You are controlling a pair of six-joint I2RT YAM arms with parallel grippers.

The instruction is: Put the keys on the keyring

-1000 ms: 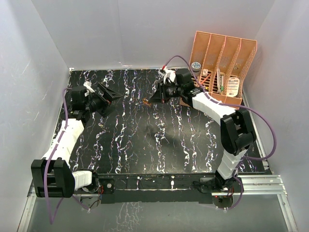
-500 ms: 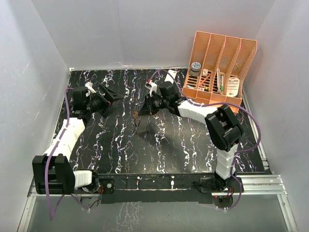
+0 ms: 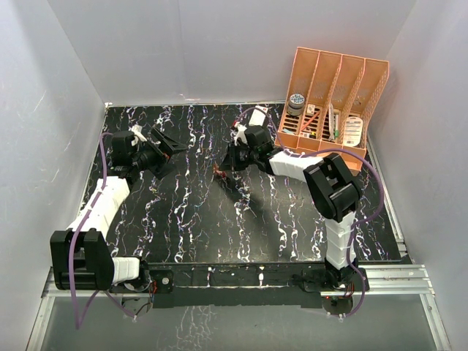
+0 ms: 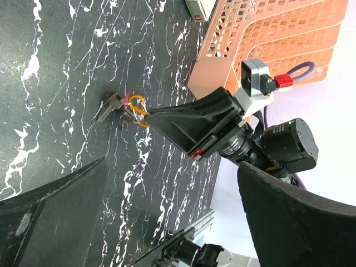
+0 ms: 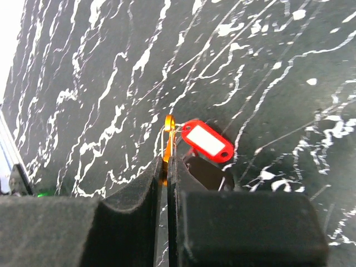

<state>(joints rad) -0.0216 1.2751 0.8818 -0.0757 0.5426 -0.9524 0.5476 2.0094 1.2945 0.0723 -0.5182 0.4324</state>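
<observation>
My right gripper [image 3: 224,168] is shut on the thin orange keyring [image 5: 168,136], pinching it edge-on just above the black marbled table. A red plastic tag with a white label [image 5: 207,140] hangs from the ring beside the fingertips. In the left wrist view the ring [image 4: 138,105] shows at the right gripper's tip [image 4: 154,115], with a grey metal key blade [image 4: 113,104] lying on the table next to it. My left gripper [image 3: 165,149] is open and empty, its fingers [image 4: 50,214] wide apart and facing the right gripper.
A large orange slotted file rack [image 3: 336,91] with several items in it stands at the back right, also in the left wrist view [image 4: 267,33]. A white box corner [image 4: 200,6] shows beside it. White walls surround the table [image 3: 256,227].
My right gripper carried the keyring from near the rack forward and left towards the table's middle, then back slightly right. The left arm has hardly moved.
</observation>
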